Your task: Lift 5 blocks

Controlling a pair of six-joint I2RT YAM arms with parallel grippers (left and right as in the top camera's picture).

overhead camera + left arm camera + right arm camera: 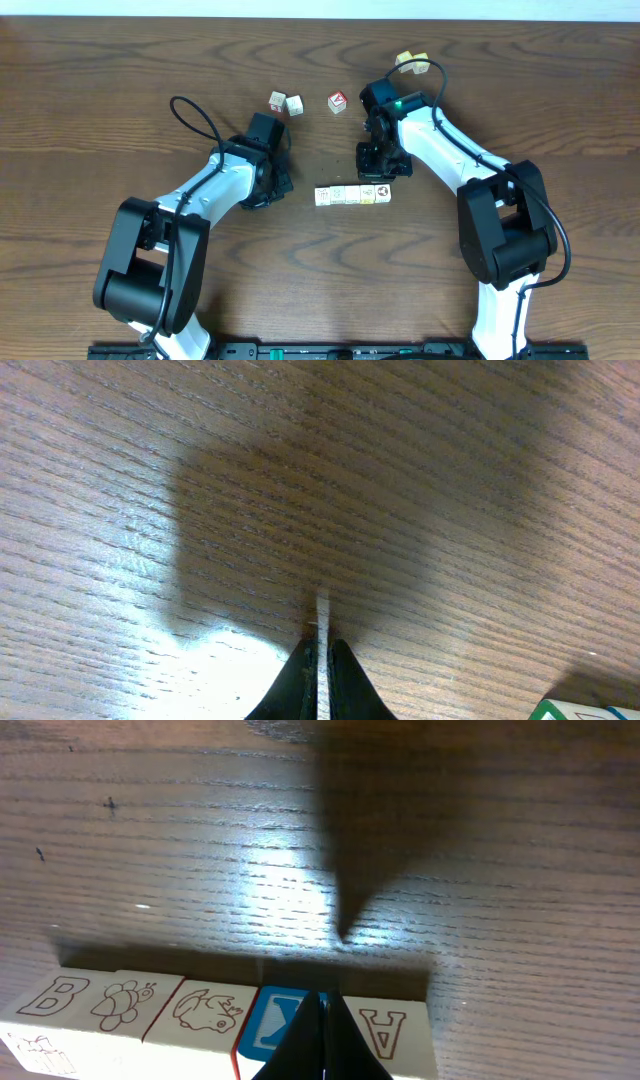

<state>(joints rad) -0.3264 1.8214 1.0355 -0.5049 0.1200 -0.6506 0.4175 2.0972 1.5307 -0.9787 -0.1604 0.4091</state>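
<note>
**Lift not started: five blocks (353, 194) down in one row, both tools empty.**
The surface (100, 80) carries everything. The left tool (320, 660) sits off the row's left end, clenched on nothing, tips over bare wood. The right tool (322, 1038) is also clenched and empty, hanging at the row's right end just above the blue-faced block (272, 1020) and the A block (392, 1032). The blocks touch side to side and none is off the surface, so zero of five are lifted. My read: the line-up is done and the whole lift is left.

Count:
- 2 arms
- 5 blocks in the row
- 2 cream cubes (285, 102) with reddish marks, well beyond the row's left end
- 2 yellow-green cubes (411, 60), well beyond its right end
- 1 red-topped cube (337, 101), beyond its middle
</note>
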